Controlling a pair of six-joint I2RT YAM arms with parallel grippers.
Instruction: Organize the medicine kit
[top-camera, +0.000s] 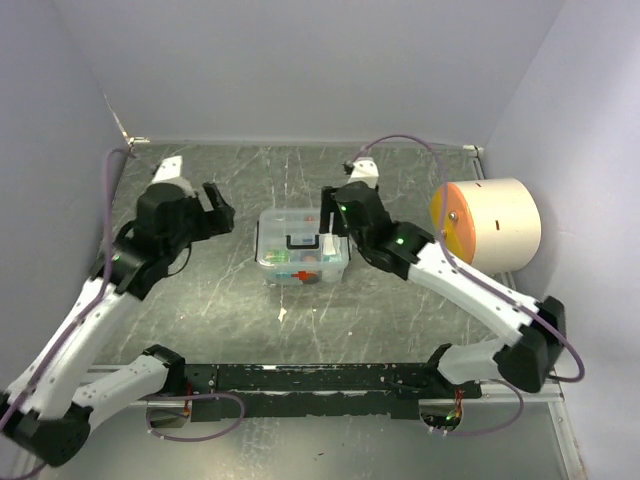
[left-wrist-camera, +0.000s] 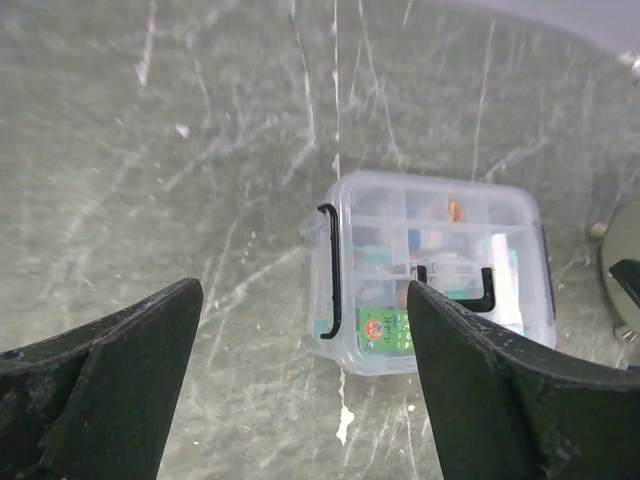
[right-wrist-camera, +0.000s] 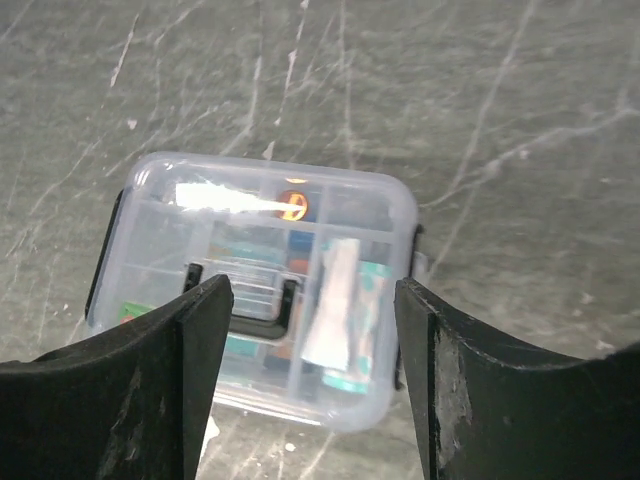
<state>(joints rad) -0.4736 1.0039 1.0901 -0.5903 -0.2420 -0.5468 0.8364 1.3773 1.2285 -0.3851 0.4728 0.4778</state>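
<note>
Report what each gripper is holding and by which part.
Nothing is held. The left gripper stands open, away from the medicine kit; the right gripper hangs open over it.

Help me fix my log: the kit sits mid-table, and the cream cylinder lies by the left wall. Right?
No. The cylinder lies by the right wall, as the top view shows. The kit does sit in the middle of the table.

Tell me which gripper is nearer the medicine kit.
Right. The right gripper hovers at the right edge of the medicine kit; the left gripper hangs off to its left, clearly apart.
</note>
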